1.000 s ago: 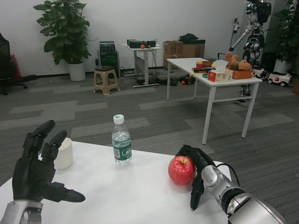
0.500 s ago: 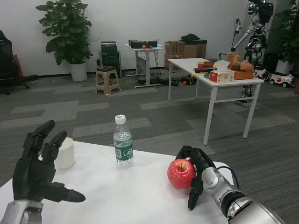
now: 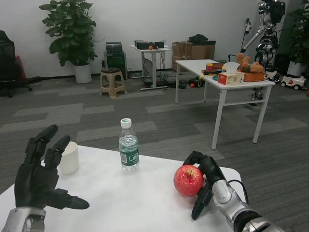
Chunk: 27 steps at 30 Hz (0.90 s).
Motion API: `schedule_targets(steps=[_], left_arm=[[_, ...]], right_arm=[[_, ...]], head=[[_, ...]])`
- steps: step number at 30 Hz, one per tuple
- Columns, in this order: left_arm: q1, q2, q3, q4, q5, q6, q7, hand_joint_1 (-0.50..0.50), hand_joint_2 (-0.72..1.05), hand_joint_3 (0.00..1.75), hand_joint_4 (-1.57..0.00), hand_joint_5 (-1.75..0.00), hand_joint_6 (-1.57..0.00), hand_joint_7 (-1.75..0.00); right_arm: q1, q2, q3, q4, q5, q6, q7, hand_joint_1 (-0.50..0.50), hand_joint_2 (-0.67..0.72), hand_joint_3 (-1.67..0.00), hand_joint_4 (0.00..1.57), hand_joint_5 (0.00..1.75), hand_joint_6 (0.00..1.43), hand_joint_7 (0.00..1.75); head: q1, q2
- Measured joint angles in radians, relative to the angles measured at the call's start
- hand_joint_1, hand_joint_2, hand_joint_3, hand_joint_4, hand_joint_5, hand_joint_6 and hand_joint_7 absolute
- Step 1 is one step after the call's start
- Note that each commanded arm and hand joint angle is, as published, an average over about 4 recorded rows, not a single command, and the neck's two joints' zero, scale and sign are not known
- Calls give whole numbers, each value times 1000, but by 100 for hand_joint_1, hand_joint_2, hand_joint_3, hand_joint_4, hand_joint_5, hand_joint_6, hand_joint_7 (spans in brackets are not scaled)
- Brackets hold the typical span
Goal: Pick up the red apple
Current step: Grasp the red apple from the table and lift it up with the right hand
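Right hand (image 3: 205,181) is cupped round the apple (image 3: 188,180) from behind and its right side; we can't tell if it's a firm grasp. Apple sits on the table (image 3: 140,203), near the right edge. Left hand (image 3: 38,176) hangs spread and holding nothing, beside the cup (image 3: 69,157). Bottle (image 3: 129,145) stands between cup and apple.

On the white bench (image 3: 120,203) a water bottle (image 3: 129,145) with a green label and white cap stands upright, with a white cup (image 3: 69,157) well to its left near the edge. Across the grey carpet is a second white table (image 3: 219,79) carrying a tissue box (image 3: 231,76) and a basket (image 3: 250,75). A stool (image 3: 112,81), a potted plant (image 3: 72,34), a small desk (image 3: 149,60) and cardboard boxes (image 3: 193,50) line the back wall.
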Motion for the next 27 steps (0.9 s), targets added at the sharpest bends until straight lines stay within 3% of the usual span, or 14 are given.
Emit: schedule_targets(steps=[3, 7, 16, 22, 27], left_arm=[[0, 0, -1, 0, 0, -2, 0, -48, -19, 0, 0, -72, 0, -77], [1, -1, -1, 0, 0, -3, 0, -48, -19, 2, 0, -72, 0, -77], [4, -2, -1, 0, -1, -7, 0, -48, -19, 0, 0, -72, 0, -73], [10, -4, -1, -5, -1, -9, 0, -48, -19, 7, 0, -72, 0, -77], [30, -5, 1, -12, -1, -9, 0, -48, -19, 0, 0, -72, 0, -77]], right_arm=[[26, -3, 0, -38, 21, -8, 6, 11, 39, -16, 131, 136, 134, 154], [66, -7, 0, -105, 54, -12, 39, 25, 53, -16, 135, 153, 133, 154], [198, -39, -1, -304, 161, -14, 148, 29, 60, -16, 140, 160, 131, 154], [310, -54, -24, -493, 170, -2, 174, 29, 53, -16, 140, 165, 131, 154], [365, -69, -71, -671, 178, 5, 177, 29, 55, -16, 140, 165, 131, 148]], head=[[1, -2], [4, -1], [14, 10], [27, 14], [35, 21]])
